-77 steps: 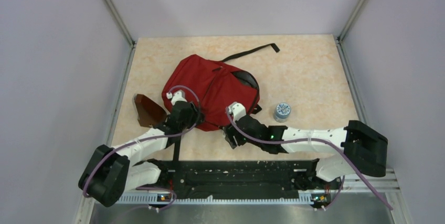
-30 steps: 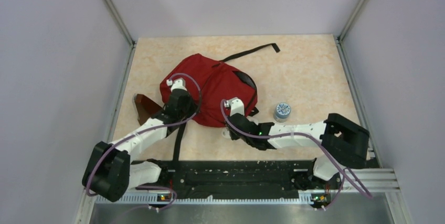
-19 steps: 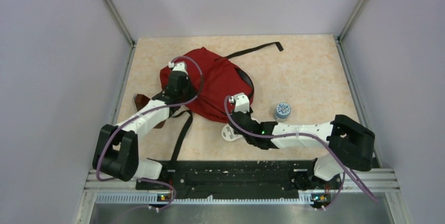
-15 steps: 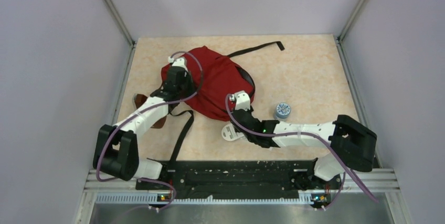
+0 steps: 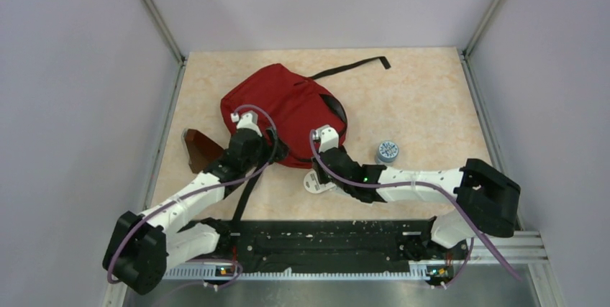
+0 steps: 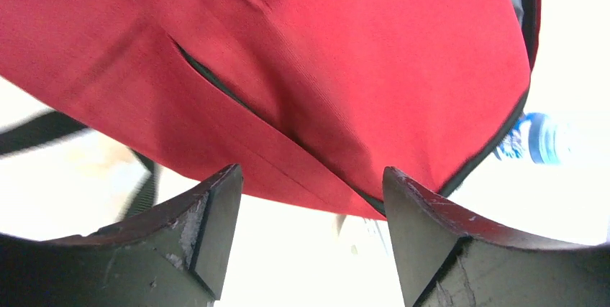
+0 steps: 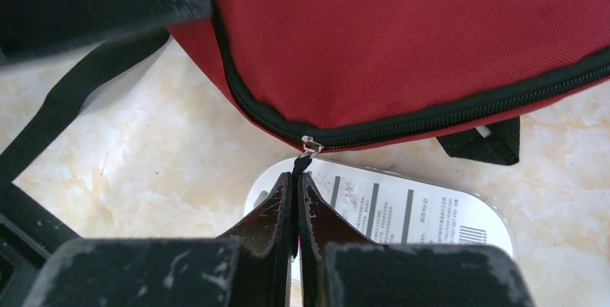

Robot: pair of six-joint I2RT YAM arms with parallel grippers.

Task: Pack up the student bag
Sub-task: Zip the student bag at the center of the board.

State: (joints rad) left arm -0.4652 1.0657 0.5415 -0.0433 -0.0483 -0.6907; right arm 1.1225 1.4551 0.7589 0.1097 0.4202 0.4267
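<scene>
Red fabric, the student bag (image 5: 288,106), lies just ahead of both claws. Only the right wrist view shows the right gripper (image 7: 296,199) clamped on the black zipper pull (image 7: 300,164) at the bag's near edge. The left gripper (image 6: 309,177) stands apart, empty. Bare tabletop (image 5: 431,91) lies beyond.

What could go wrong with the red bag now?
1. The right fingers pinch only the thin zipper pull at their tips; it might slip out.
2. The left fingers are open and hold nothing, so the backpack may slide when the zipper is tugged.
3. The white packet nearby could get shoved.
</scene>
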